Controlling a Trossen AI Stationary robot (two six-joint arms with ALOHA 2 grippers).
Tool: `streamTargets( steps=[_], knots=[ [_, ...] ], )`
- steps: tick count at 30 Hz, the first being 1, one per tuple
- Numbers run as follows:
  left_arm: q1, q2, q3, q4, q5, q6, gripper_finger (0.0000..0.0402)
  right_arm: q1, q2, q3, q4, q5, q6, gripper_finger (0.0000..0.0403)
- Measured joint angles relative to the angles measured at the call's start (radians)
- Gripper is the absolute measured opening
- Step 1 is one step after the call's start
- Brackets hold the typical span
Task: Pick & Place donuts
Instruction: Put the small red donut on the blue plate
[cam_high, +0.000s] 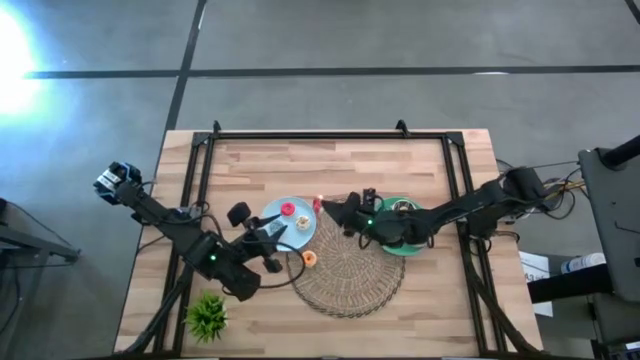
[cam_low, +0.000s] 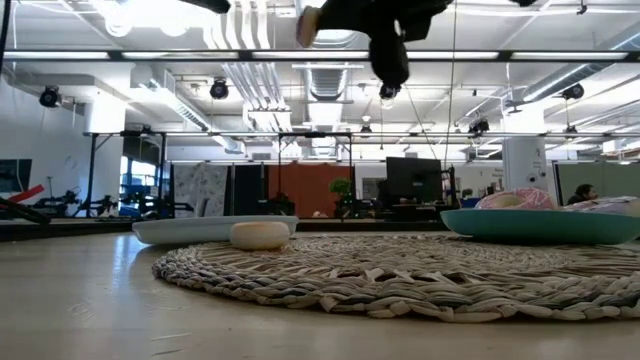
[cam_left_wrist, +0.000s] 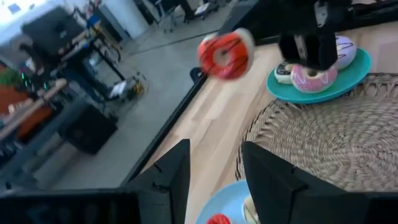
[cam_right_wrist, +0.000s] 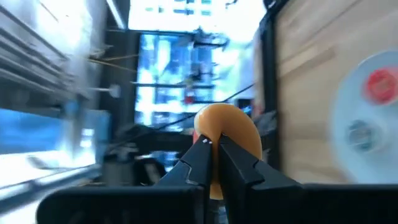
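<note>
The right claw (cam_right_wrist: 211, 143) is pinched shut on the rim of a small donut (cam_left_wrist: 224, 55), red-frosted over a tan base. It holds that donut in the air above the counter (cam_high: 330, 160), between the blue plate (cam_high: 303, 235) and the green plate (cam_high: 400, 247).

The left claw (cam_left_wrist: 216, 146) hangs over the near edge of the blue plate. Its fingers stand well apart and hold nothing.

**Handling**
- Treat each donut as light, and probably rigid plastic, with a smooth, possibly slippery frosting.
- Grip across the ring wall, one finger in the hole and one outside, or pinch the rim edge-on as the right claw does.
- Expect a small donut to twist or pop out under an off-centre pinch.

**Count**
- Green plate: three larger donuts, namely the pink donut (cam_left_wrist: 314, 78), the lilac donut (cam_left_wrist: 345, 50) and the dark donut (cam_left_wrist: 285, 71). They lie touching one another.
- Blue plate: one red donut (cam_high: 288, 209). A second, pale donut sits beside it.
- Mat (cam_high: 345, 275): one orange donut (cam_high: 309, 258), near the mat's edge and just beside the blue plate.
- In the air: one.
- That gives seven donuts you can confirm, with two plates, one mat and one plant (cam_high: 207, 317).
</note>
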Motion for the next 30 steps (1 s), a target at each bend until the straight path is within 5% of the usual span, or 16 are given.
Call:
streamTargets(
  steps=[11,30],
  knots=[
    [0.057,0.01,-0.05,0.365,0.015,0.378,0.0122,-0.009,0.055,0.03,0.046,-0.014,0.156,0.0016],
    [0.213,0.044,-0.052,0.482,0.038,0.376,0.0122,-0.052,0.055,0.072,0.046,-0.004,0.164,0.0016]
  ],
)
